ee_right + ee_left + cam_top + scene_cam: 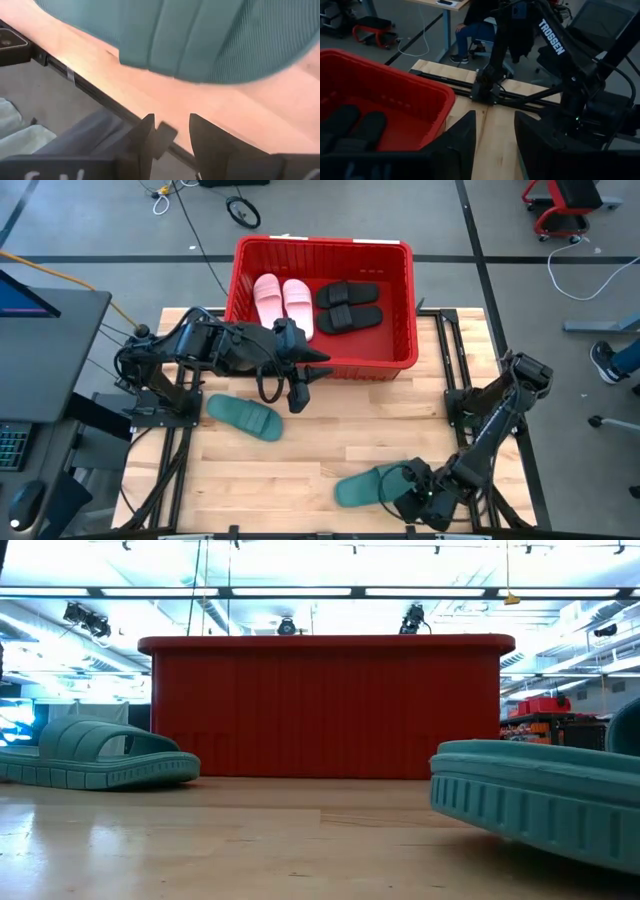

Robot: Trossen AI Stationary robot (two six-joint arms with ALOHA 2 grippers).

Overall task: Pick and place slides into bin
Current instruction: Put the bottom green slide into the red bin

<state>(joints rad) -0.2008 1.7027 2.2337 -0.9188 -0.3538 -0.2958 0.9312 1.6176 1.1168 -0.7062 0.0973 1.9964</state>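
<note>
The red bin (323, 255) stands at the far side of the tabletop (330, 450) with the two pink slides (283, 302) and two black slides (348, 307) inside. The left claw (305, 377) hovers by the bin's near wall, fingers apart and empty, above one green slide (243, 417). The right claw (412, 495), fingers apart, sits at the near edge beside the other green slide (368, 485)
</note>
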